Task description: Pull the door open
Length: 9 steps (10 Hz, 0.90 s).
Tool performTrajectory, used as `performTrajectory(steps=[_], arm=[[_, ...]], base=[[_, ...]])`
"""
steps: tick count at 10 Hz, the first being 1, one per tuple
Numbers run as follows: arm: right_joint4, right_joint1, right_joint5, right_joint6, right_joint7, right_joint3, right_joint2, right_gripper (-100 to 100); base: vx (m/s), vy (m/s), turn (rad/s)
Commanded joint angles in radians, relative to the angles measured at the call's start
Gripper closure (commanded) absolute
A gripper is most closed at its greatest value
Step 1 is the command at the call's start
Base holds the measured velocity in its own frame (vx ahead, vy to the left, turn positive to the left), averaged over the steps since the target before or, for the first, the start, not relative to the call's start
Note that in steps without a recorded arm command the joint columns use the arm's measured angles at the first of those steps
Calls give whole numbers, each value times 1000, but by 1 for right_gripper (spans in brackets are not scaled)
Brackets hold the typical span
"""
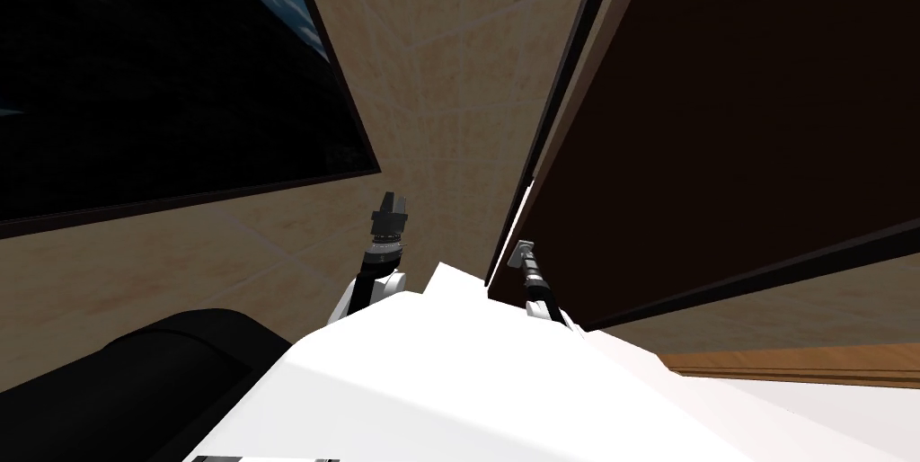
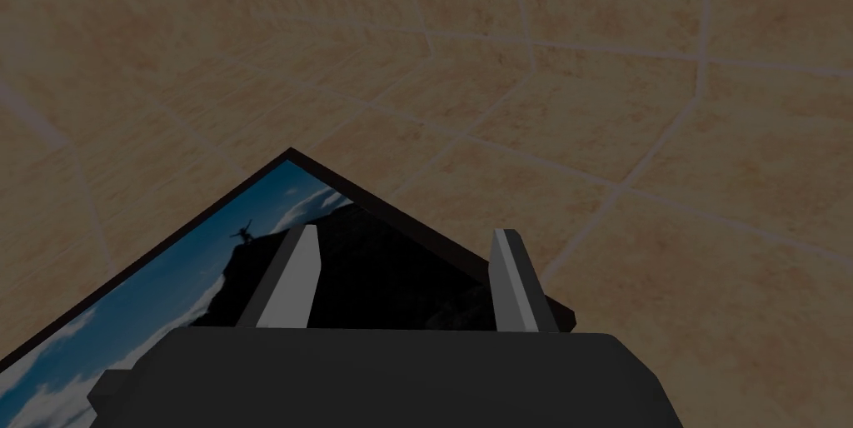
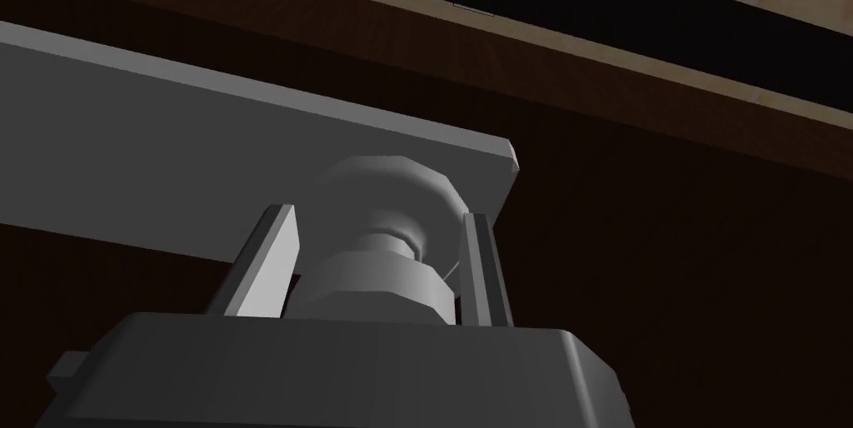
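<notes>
A dark brown door [image 1: 719, 124] fills the right of the head view, swung a little out of its dark frame [image 1: 557, 88]. Its grey round knob [image 3: 379, 231] sits on a grey backplate [image 3: 167, 148]. My right gripper [image 3: 375, 256] is shut on the knob, one finger pressing each side. In the head view the right gripper [image 1: 521, 254] meets the door's free edge. My left gripper [image 1: 390, 207] hangs in front of the tan wall, left of the door, and is open [image 2: 400, 281] with nothing between its fingers.
A large dark-framed picture [image 1: 162, 79] hangs on the tan tiled wall [image 1: 431, 79] to the left of the door. A black rounded object [image 1: 117, 394] lies low at the left. A wooden strip [image 1: 791, 365] runs along the wall beyond the door at the lower right.
</notes>
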Motion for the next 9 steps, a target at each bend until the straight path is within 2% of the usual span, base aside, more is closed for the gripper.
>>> performTrajectory(steps=[1,4,5,7,8,9], arm=[[-7,5,-11,-3,-41,6,2,100],[-24,26,-47,-6,-121,10,-1,100],[-24,26,-47,-6,-125,10,-1,100],[-41,47,-83,-10,-191,13,-4,100],[-41,47,-83,-10,-208,13,-4,100],[-50,58,-101,-12,-243,15,-5,100]], base=[[-25,-21,55],[-23,-14,61],[-21,-10,38],[-30,-15,94],[-30,-18,41],[-27,-15,60]])
